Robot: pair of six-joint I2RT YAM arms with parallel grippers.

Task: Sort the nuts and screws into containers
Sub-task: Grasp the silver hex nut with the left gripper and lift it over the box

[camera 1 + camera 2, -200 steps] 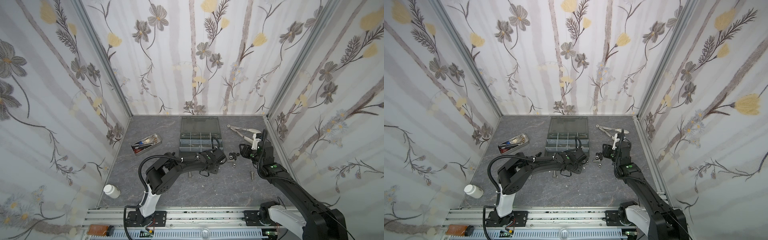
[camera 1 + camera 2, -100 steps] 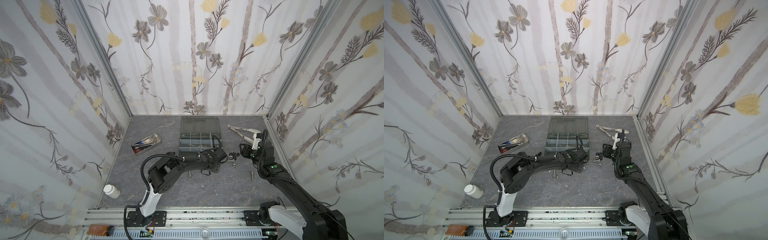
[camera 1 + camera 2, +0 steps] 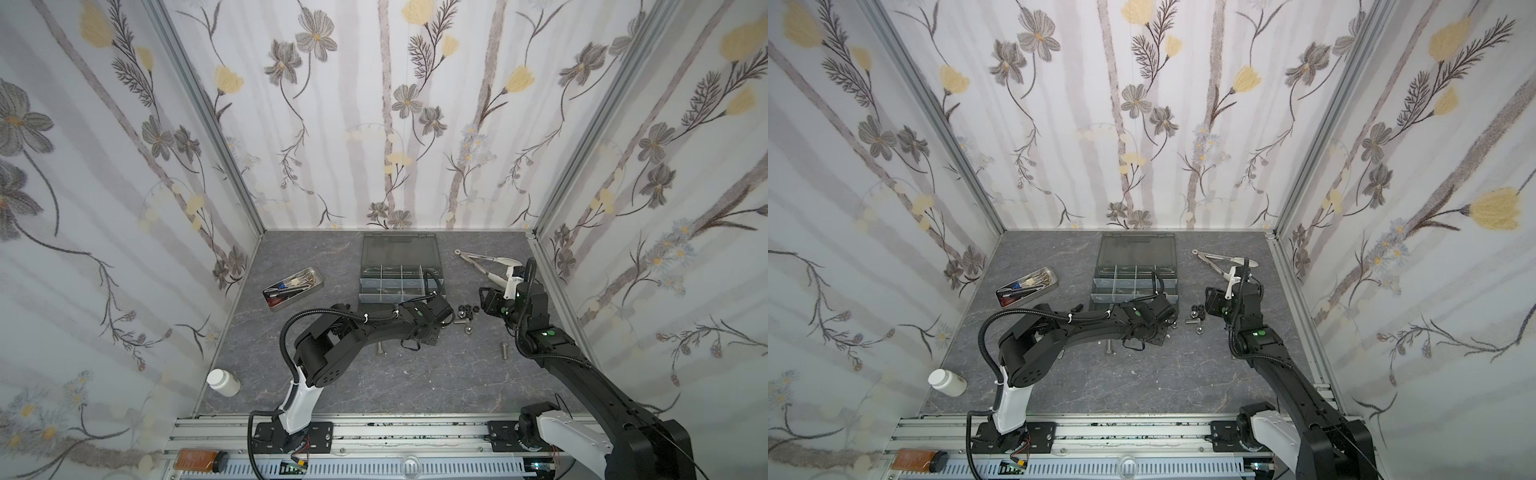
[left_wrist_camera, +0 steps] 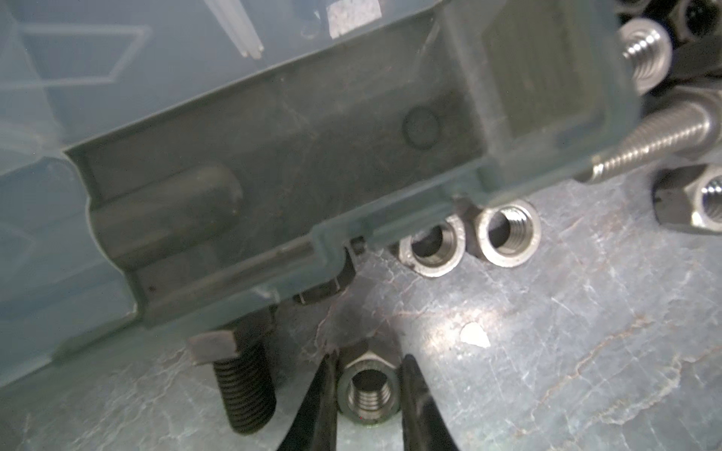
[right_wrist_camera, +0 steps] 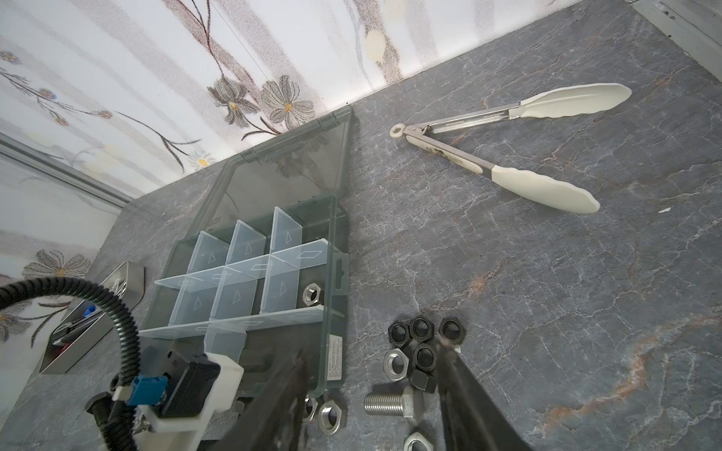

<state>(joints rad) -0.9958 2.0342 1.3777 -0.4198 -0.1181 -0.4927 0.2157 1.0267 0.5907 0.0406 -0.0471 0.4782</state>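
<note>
left gripper [image 4: 369, 361] clamped on silver nut [image 4: 369, 394], right gripper [image 5: 371, 349] spread wide.
nut's bore faced up; black screw [image 4: 244, 390] lay flat, head toward organizer box [image 4: 273, 156]; dark nut [image 4: 324, 289] half hidden beneath it.

Grey tabletop [image 3: 415, 374] bears organizer box [image 3: 390, 298], tray [image 3: 277, 306], tongs [image 3: 486, 262], bottle [image 3: 223, 382], screws [image 3: 504, 350], nuts [image 3: 465, 309].

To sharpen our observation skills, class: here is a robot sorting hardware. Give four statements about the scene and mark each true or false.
1. The organizer box has its clear lid open. True.
2. A silver nut lies inside that box. True.
3. The tongs lie in the metal tray. False: they lie on the table, apart from it.
4. The left gripper pinches a black screw. False: it pinches a silver hex nut.
</note>
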